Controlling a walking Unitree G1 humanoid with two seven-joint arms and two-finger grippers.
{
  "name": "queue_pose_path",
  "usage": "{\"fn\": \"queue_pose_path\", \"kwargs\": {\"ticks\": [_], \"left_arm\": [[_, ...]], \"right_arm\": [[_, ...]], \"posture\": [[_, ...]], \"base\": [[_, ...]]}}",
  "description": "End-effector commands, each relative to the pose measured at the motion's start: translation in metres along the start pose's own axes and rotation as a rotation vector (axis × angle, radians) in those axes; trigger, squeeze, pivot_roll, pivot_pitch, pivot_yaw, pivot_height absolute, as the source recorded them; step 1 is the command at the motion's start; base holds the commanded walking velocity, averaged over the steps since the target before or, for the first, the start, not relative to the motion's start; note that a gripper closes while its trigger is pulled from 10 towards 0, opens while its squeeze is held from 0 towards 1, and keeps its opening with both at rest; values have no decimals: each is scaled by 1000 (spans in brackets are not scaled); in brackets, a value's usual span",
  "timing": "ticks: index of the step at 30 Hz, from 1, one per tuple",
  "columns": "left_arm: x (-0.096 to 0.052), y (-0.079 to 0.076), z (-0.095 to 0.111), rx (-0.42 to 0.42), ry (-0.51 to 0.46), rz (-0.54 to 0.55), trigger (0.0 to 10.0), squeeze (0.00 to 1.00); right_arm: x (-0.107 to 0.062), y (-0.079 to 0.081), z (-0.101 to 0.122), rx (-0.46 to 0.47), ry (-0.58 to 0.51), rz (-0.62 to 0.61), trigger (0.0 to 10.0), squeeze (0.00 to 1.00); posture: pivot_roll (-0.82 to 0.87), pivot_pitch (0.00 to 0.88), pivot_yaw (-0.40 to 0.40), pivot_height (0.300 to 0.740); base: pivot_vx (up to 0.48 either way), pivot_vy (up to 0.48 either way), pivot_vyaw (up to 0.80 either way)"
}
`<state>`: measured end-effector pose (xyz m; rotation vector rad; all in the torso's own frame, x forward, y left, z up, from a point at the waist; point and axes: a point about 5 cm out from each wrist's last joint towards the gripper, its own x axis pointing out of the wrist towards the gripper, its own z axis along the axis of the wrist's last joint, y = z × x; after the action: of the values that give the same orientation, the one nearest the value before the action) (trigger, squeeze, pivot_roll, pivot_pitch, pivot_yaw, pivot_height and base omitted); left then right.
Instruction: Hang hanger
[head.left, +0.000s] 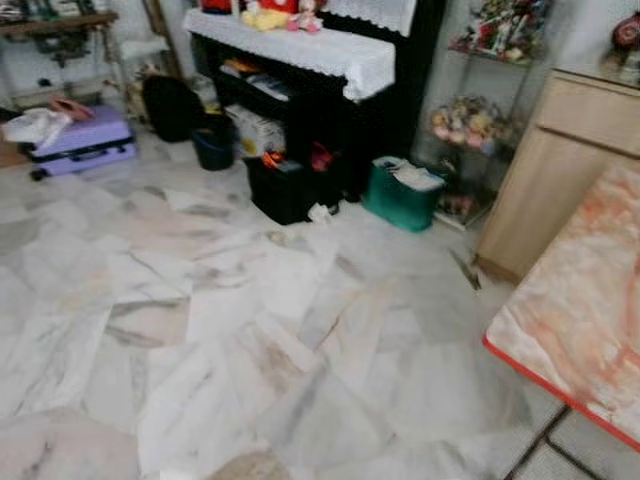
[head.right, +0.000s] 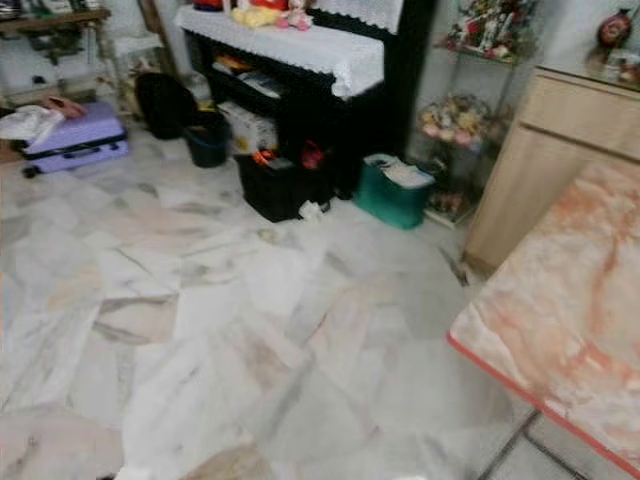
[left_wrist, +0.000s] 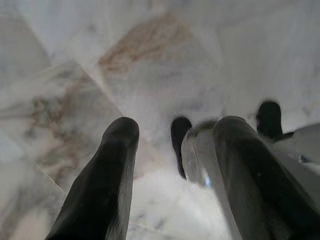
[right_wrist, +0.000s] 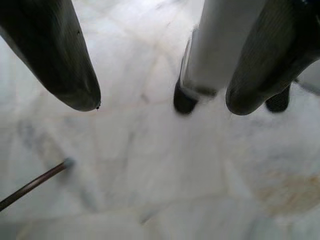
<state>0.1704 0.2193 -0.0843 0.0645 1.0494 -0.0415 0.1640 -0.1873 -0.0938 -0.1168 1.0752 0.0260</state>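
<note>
With no hanger in sight to bear on, both arms hang over the marble floor (head.left: 250, 330), left gripper (left_wrist: 172, 135) and right gripper (right_wrist: 160, 100) jaws released and holding nothing.

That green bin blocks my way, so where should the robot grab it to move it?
Likely the top rim of the green bin, from above on its near side: it stands upright and open, papers inside, with bare floor before it. Handles cannot be made out.

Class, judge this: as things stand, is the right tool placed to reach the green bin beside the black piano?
Probably not. The right tool hangs open over the marble floor, while the green bin sits across the room.
</note>
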Motion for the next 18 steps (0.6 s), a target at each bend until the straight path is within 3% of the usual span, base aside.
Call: {"fn": "queue_pose_path", "kwargs": {"ticks": [1, 18], "left_arm": [[-10, 22, -33, -124, 24, 140, 10000, 0], [-10, 21, -35, -142, 13, 147, 10000, 0]], "right_arm": [[-9, -54, -2, 375, -107, -62, 10000, 0], [-10, -59, -6, 379, -105, -76, 10000, 0]], "posture": [[217, 0, -28, 740], [204, 0, -38, 740]], "base": [[0, 0, -788], [0, 0, -787]]}}
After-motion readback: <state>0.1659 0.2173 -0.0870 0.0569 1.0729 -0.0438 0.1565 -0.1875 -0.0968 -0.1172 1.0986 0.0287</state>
